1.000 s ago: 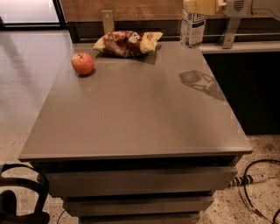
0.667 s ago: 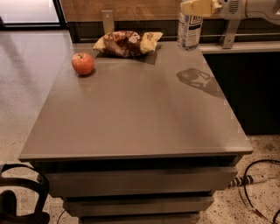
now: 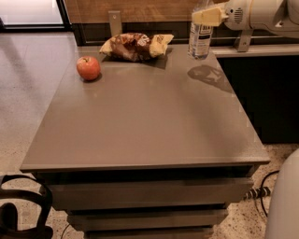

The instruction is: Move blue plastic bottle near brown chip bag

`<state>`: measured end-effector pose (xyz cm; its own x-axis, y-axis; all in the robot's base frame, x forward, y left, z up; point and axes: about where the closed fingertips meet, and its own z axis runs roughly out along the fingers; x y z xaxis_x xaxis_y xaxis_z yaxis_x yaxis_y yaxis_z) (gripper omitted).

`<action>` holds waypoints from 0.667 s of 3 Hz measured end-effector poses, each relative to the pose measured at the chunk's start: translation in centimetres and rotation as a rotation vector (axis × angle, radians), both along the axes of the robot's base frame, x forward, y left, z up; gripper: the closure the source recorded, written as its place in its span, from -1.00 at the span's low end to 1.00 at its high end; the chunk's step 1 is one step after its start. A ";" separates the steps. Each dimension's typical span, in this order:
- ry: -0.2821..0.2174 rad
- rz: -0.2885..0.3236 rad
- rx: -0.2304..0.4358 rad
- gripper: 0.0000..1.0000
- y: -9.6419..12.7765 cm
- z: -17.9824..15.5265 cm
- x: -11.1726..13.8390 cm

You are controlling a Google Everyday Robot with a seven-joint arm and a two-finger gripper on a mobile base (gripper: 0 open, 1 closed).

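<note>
Hand [image 3: 206, 17] grips the blue plastic bottle [image 3: 200, 41] near its cap, arm [image 3: 261, 14] level above the table [image 3: 149, 121].

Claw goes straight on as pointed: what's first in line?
The claw, shut on the bottle, points sideways toward the chip bag. That's first in line, though it's high enough that it may pass over; depth unclear.
</note>
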<state>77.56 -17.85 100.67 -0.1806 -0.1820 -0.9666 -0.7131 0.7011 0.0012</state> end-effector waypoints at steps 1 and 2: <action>-0.001 -0.031 0.065 1.00 -0.9 -1.6 2.2; -0.032 -0.059 0.100 1.00 -1.7 -2.3 4.1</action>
